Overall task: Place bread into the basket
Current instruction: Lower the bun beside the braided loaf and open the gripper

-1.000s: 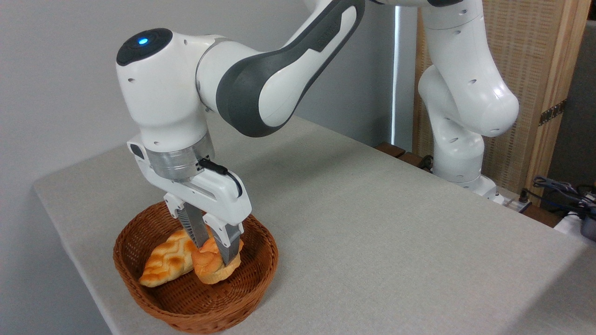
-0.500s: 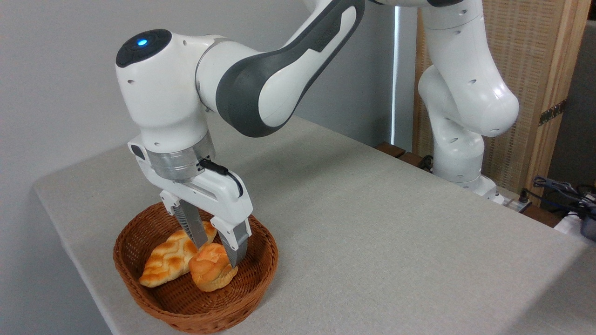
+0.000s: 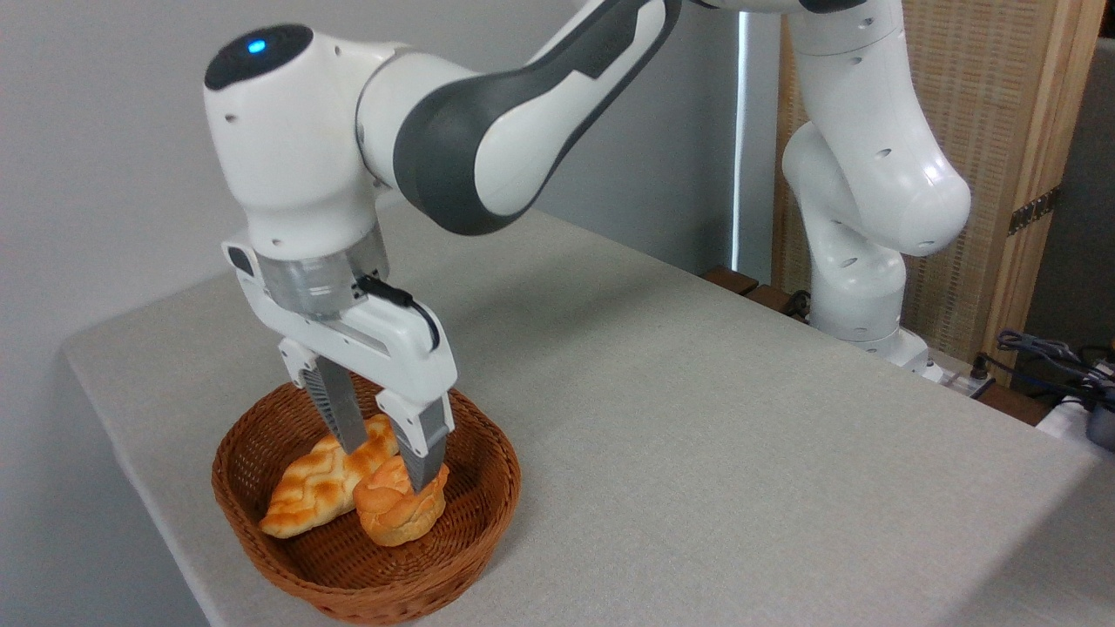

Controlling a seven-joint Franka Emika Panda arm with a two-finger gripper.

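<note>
The gripper [image 3: 388, 468] hangs over the basket [image 3: 488, 509] in the lower left of the frame, fingers spread and gripping nothing. The near finger [image 3: 420, 446] crosses in front of the bun [image 3: 394, 509] and hides part of its top; whether the tip touches the bun cannot be told. The far finger [image 3: 336, 414] covers a bit of the back edge of the braided loaf [image 3: 314, 488].

The bun rests inside the basket, at its middle, touching the right flank of the braided loaf. The basket's near wall hides neither bread. The basket stands on the table [image 3: 697, 435] near the lower left edge; its bottom rim is cut off by the frame. The arm's upper links run out of the top of the frame. Cables at the right edge are partly cut off.

Compared with half a second ago, the gripper has risen and shifted slightly left; one second ago it was closed on the bun, held slightly higher. The bun now sits a little more upright. Basket and loaf are unchanged.
</note>
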